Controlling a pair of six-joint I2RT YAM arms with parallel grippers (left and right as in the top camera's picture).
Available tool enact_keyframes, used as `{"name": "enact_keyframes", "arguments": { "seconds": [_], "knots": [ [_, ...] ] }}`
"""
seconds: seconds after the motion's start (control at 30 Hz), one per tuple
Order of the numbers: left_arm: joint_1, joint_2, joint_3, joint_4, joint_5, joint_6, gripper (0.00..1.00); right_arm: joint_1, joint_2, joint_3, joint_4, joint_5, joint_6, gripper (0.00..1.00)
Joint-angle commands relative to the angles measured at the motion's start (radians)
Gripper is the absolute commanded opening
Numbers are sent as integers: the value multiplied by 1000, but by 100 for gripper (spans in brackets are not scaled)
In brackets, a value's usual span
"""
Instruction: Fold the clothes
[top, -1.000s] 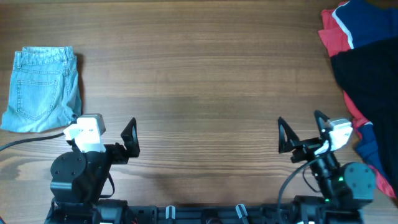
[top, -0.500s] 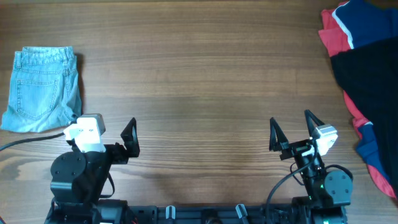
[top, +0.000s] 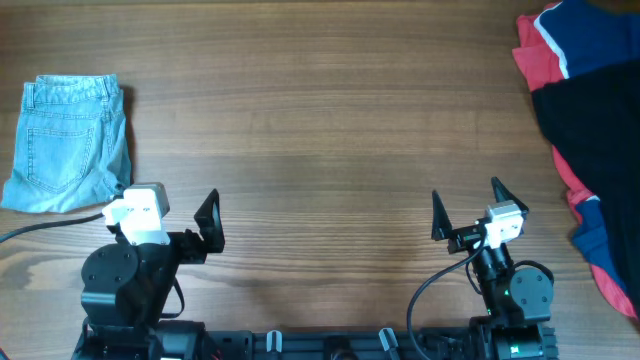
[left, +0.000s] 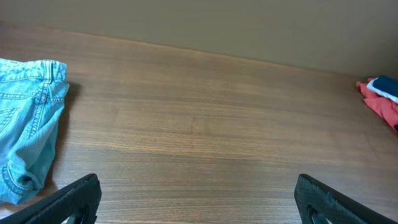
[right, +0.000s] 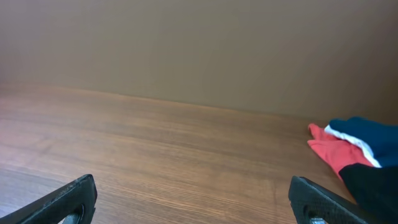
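While both arms sit at the near edge of the wooden counter (top: 320, 120), one pair of pale blue jeans (top: 68, 143) lies at the far left, well apart from the other garments and touched by neither arm. It is gathered into a compact, roughly square bundle, waistband toward the far side, with one stitched back pocket (top: 52, 150) facing up. From the left wrist view the same denim shows at the left margin, lying on the wood.

Two grippers are in sight. The left gripper (left: 196, 182) hovers over bare wood, nearer than the jeans and to their right, its two fingers (left: 69, 200) spread wide with nothing between them. The right gripper (top: 464, 190) stands toward the right side, also over bare wood. Its two fingers (right: 62, 200) are likewise splayed wide and hold nothing.

One heap (top: 585, 90) of other garments fills the far right corner and runs down the right edge. Four colours can be counted in it: red, navy, black and white. One black cable (top: 40, 233) trails off the left edge beside the left arm's base.
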Motion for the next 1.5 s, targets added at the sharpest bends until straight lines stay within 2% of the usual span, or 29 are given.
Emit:
{"name": "enact_keyframes", "arguments": {
  "seconds": [0.0, 1.3, 1.47],
  "knots": [
    [5, 0, -2, 3, -14, -9, 100, 4, -14, -1, 1, 23, -32, 100],
    [5, 0, -2, 3, -14, -9, 100, 4, -12, -1, 4, 22, -33, 100],
    [3, -45, -4, -125, -10, -10, 100, 4, -12, -1, 5, 21, -32, 100]
  ]
}}
